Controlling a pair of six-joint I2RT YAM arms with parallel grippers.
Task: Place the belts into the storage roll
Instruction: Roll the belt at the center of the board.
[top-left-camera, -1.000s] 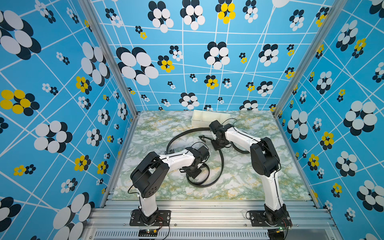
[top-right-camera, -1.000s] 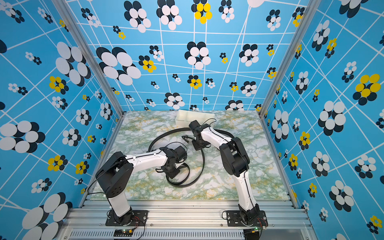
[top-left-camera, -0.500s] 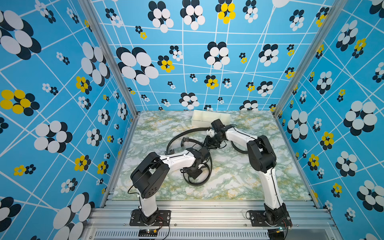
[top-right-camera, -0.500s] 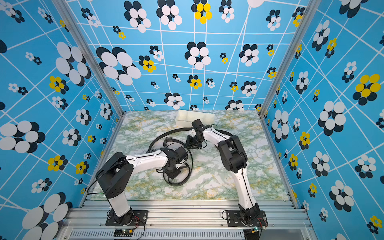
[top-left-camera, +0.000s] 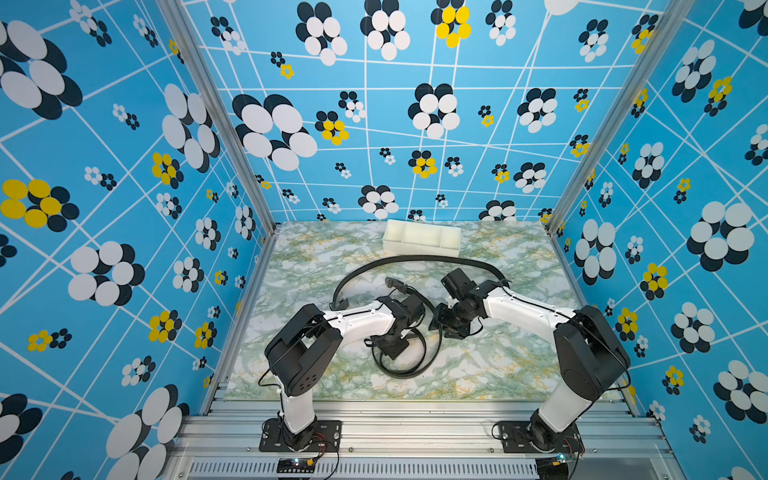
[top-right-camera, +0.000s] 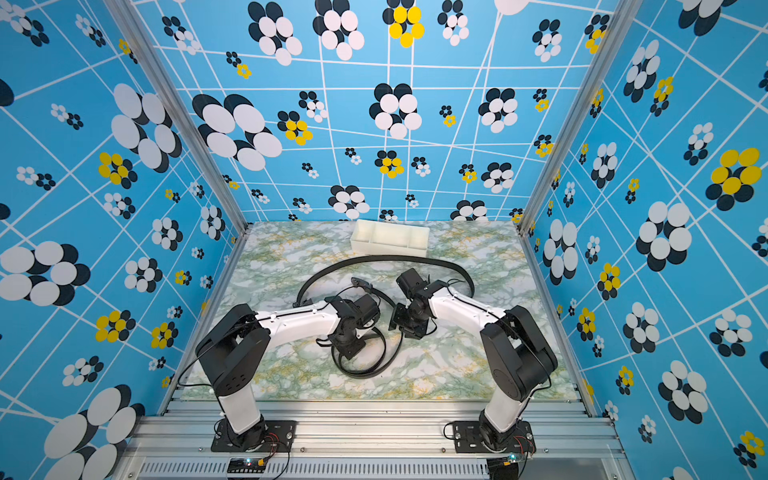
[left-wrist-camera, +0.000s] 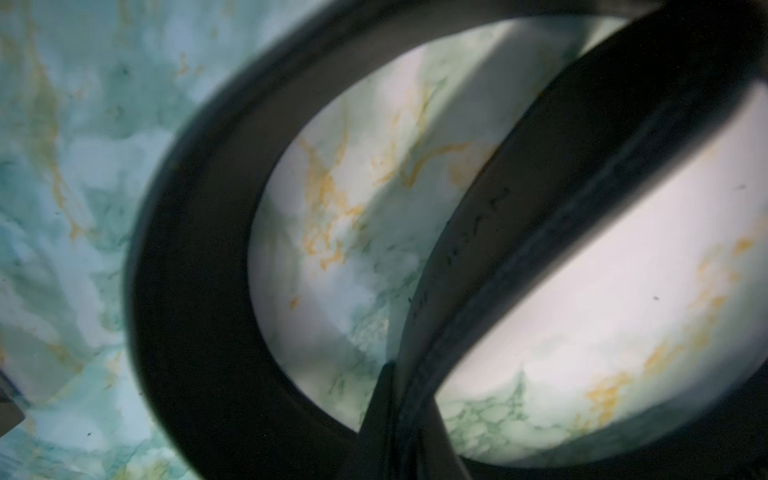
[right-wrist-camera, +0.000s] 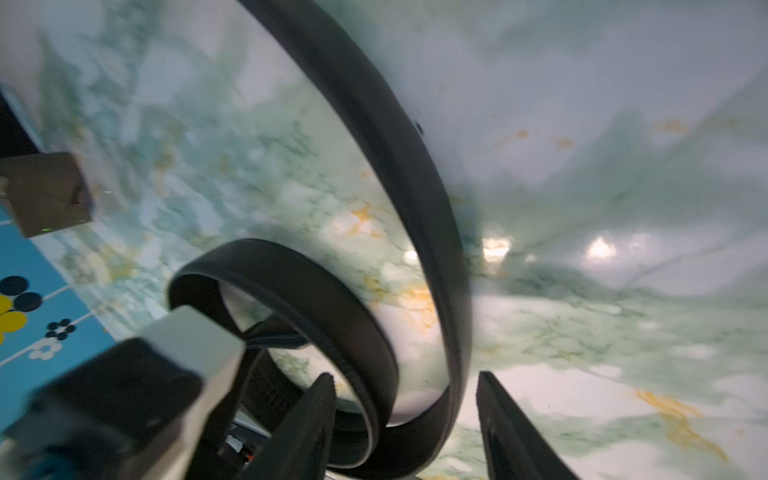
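Marble-look tabletop (top-left-camera: 498, 365), green/yellow veins, w/ blue flower-print walls (top-left-camera: 124, 208) round it. Off-white rectangular plastic tray w/ inner dividers (top-left-camera: 419, 249) sits at the back, approx centre. Long black strap belt (top-left-camera: 415, 258) lies in a wide arc just in front of the tray, not touching it, ends curving down toward each arm. Second black strap belt, loosely coiled (right-wrist-camera: 340, 303), stands on edge in loops on the tabletop btwn the two grippers, well short of the tray. L gripper (top-left-camera: 392, 347) points down inside the loops, fingers closed tight on the strap. R gripper (right-wrist-camera: 405, 376) is just beside the coil, fingers (right-wrist-camera: 307, 424) parted roughly halfway; outer turn of the strap passes btwn them, unclamped, w/ a clear gap on one side.
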